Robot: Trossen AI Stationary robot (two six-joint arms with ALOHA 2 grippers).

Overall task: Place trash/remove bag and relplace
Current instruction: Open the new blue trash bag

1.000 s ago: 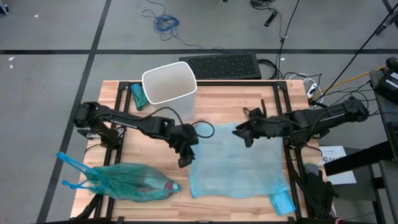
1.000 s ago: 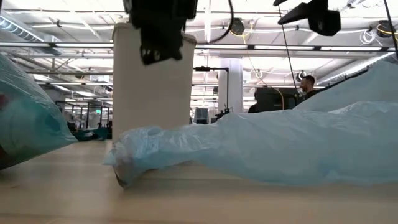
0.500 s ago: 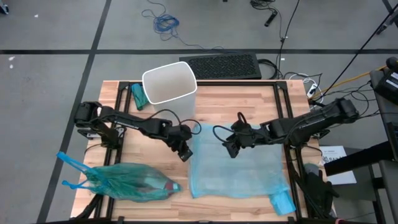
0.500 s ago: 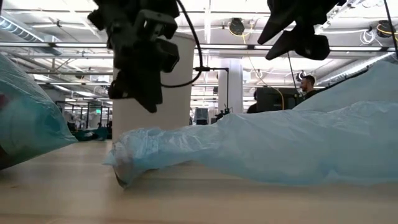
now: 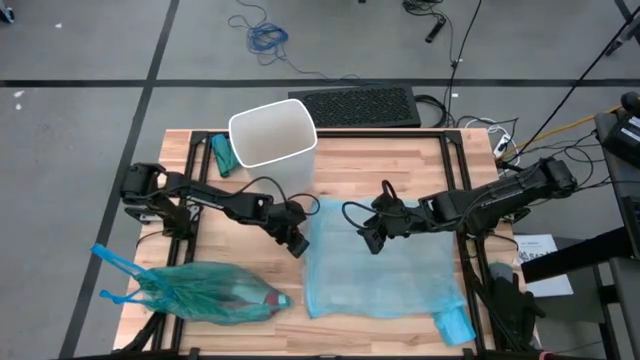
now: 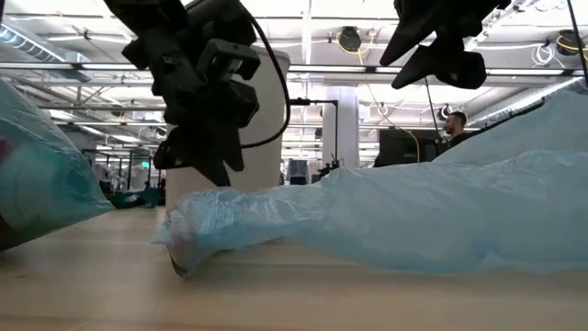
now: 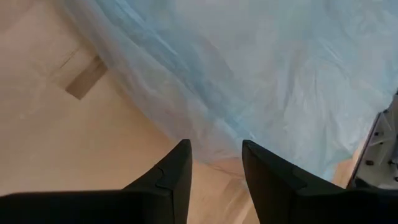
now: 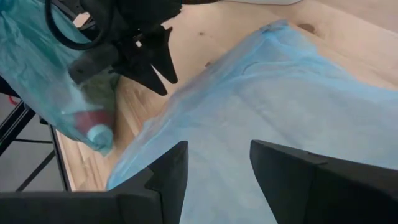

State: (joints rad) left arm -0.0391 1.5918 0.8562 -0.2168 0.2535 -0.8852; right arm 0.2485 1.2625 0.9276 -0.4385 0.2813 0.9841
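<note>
no legible text, labels or signs

- right gripper (image 8: 214,180): two dark fingers (image 8: 168,180) spread apart, nothing between them, hovering over flat pale blue translucent plastic bag (image 8: 280,106)
- flat blue bag lies spread on light wooden tabletop (image 8: 205,37), wrinkled, one corner towards the far side
- left gripper (image 8: 163,73): black, pointed fingers aimed down near the flat bag's edge, apart from it as far as can be told; black cable looped above it
- filled teal translucent plastic bag (image 8: 37,87) beyond the left gripper, with a red object and a pale blue cap (image 8: 99,134) showing through
- black metal table frame leg (image 8: 25,134) past the table edge, grey floor
</note>
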